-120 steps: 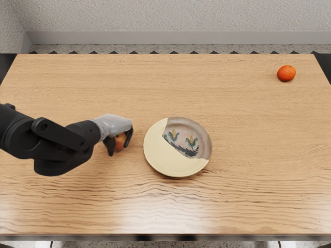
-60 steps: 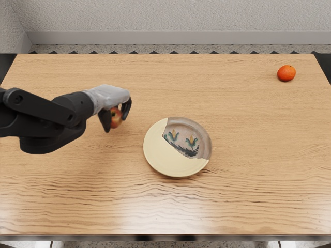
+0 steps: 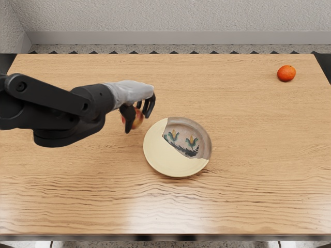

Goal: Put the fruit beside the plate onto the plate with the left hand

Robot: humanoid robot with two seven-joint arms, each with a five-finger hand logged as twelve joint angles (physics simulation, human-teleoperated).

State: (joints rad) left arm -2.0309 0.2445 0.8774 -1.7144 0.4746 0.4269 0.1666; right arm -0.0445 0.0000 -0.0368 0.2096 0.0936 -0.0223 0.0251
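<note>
My left hand comes in from the left edge and is shut on a small red and yellow fruit, held above the table just left of the plate's rim. The plate is cream with a blue and green flower pattern and lies at the table's middle. Dark fingers hide most of the fruit. The right arm is out of view.
An orange fruit lies at the far right corner of the wooden table. A grey wall runs along the table's back edge.
The left hand has lifted the fruit off the table and carried it to the right, from well left of the plate to just beside its left rim.
</note>
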